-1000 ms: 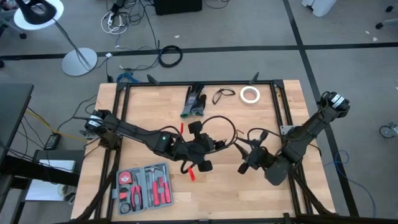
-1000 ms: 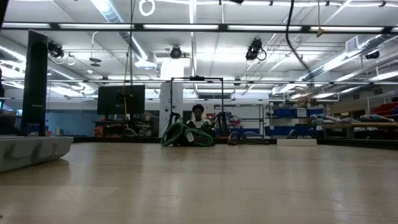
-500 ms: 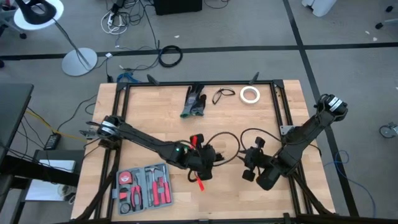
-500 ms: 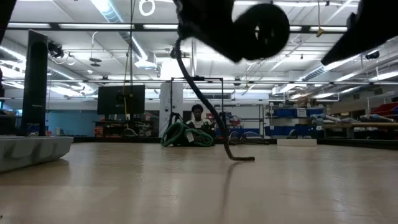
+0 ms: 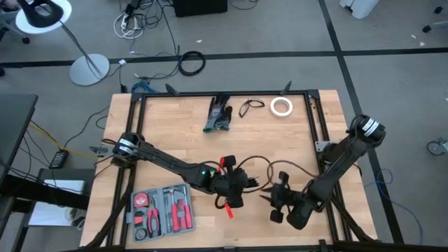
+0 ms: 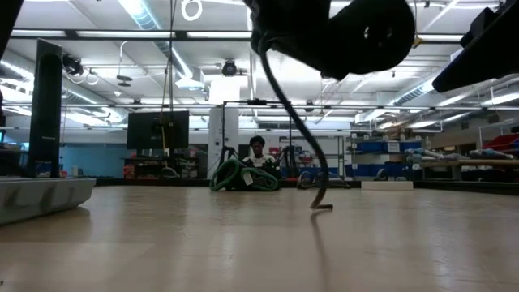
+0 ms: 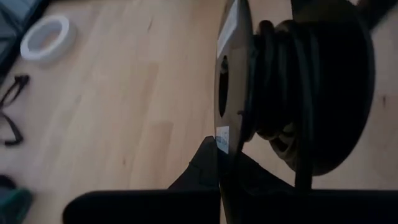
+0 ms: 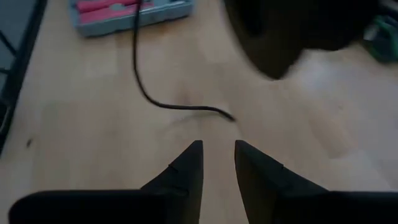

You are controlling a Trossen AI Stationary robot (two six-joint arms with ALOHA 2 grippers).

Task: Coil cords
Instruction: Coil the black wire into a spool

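A round bundle of black cord (image 7: pixel 280 81) wound on a thin-flanged reel hangs over the middle of the table, with my left gripper (image 5: pixel 234 187) shut on it. In the low view the bundle (image 6: pixel 357 32) is at the top. Its loose tail (image 6: pixel 292 113) drops to the table, where the tail's end (image 6: pixel 322 207) lies. My right gripper (image 8: pixel 217 149) stands open just right of the bundle, low over the wood. The tail's end (image 8: pixel 186 107) lies ahead of its fingers, untouched. A pair of eyeglasses (image 5: pixel 250 107) lies near the far edge. My left gripper pinches the rim of the reel's thin flange (image 7: pixel 225 146) between its two fingers, which slant down from the table's left. The bundle stands on edge in the hold, lifted clear of the table. Only the slack tail reaches the wood.
An open tool case (image 5: pixel 162 210) with red-handled tools lies at the near left. A white tape roll (image 5: pixel 281 106) and a green-grey glove (image 5: pixel 219 115) lie along the far edge. Red tabs are fixed to my left gripper. Black frame rails border the table.
Both grippers have come down and toward the table's near edge. The bundle sank with my left gripper into the low view's top. Its tail end came to lie on the table and slid along it. My right gripper has rolled and tipped.
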